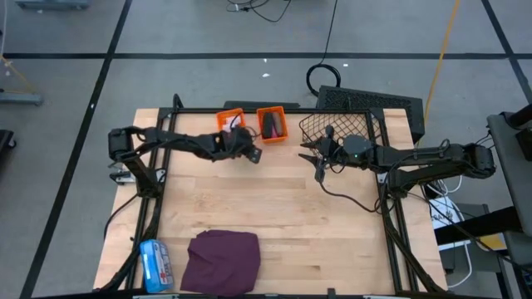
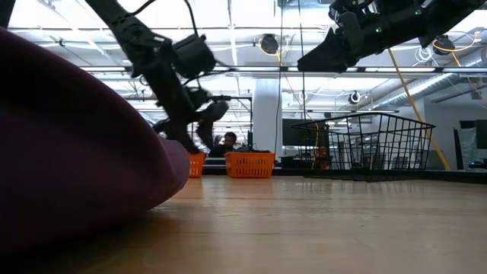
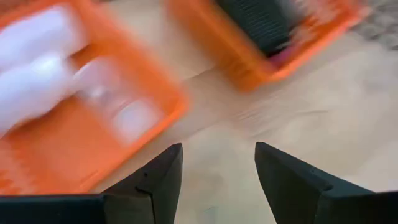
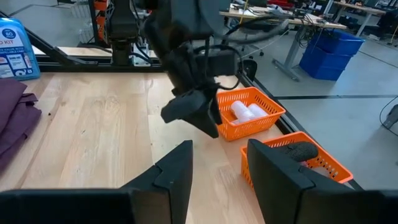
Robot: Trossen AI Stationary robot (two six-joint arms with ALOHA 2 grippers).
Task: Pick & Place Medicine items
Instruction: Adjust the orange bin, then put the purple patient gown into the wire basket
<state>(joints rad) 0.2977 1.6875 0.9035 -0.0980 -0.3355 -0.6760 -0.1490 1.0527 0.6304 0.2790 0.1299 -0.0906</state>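
So, from overhead you can see two orange baskets side by side at the far edge of the table: the left orange basket (image 1: 230,120) and the right orange basket (image 1: 272,124). Your left gripper (image 1: 252,154) sits just on the near side of the left orange basket, toward the gap between the two. The right gripper (image 1: 320,163) is well off to the right of that basket, beside the black wire basket (image 1: 342,129). Nothing loose shows on the bare wood between them. Nearer the front edge lie the purple cloth (image 1: 222,259) and the blue-and-white packet (image 1: 155,263), neither part of your job.

At table height, the cloth fills the foreground and both orange baskets stand low at the back; what is inside them is hidden from here.

Through the left wrist camera, the fingers stand apart with bare wood between them and nothing held. White bottles (image 3: 43,62) lie inside the left orange basket, and a black oblong (image 3: 255,22) lies in the right one.

Through the right wrist camera, that gripper's fingers are also parted and empty. You can see the white bottles again, and a dark oblong (image 4: 297,151) in the other basket.

My read is that the sorting is largely done. A pink item is visible in the right orange basket, so confirm it before you stop.
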